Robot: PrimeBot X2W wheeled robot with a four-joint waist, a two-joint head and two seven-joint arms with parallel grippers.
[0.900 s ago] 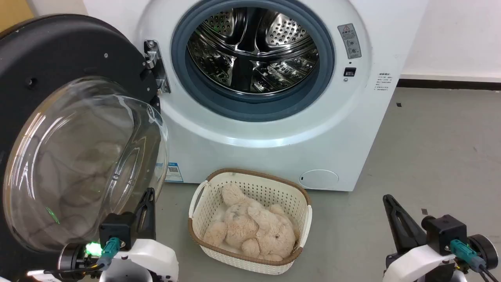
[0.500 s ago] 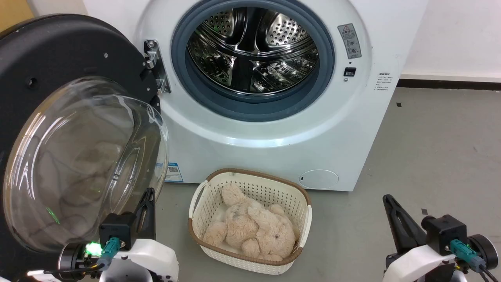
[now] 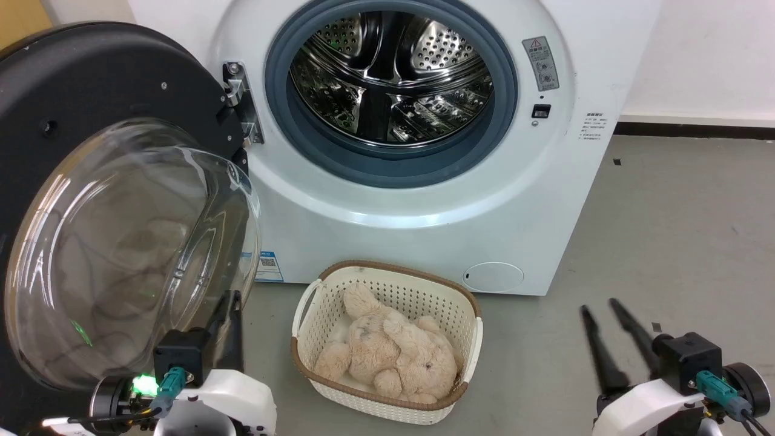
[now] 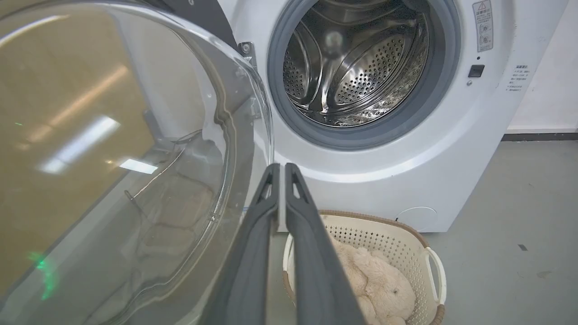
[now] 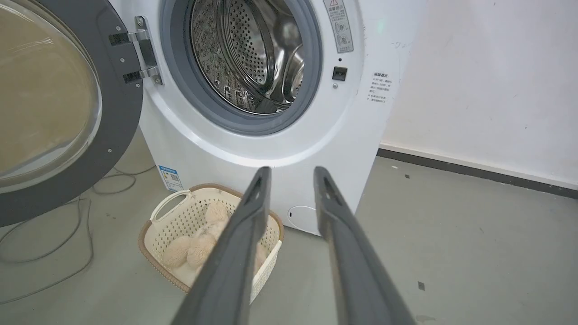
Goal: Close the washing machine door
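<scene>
Left of the white front-loading washing machine (image 3: 424, 212), black-rimmed round glass door (image 3: 91, 72) open, left gripper (image 4: 281, 166) fingers together, right gripper (image 3: 598, 305) fingers apart.

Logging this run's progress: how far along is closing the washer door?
Done: nothing yet; the washing machine door stands swung wide open, leaving the drum exposed. In hand: the left pincer, shut, sits beside the door's glass window, contact unclear; the right pincer is open, holding nothing. Left: swing the door onto the washing machine front and latch it.
</scene>
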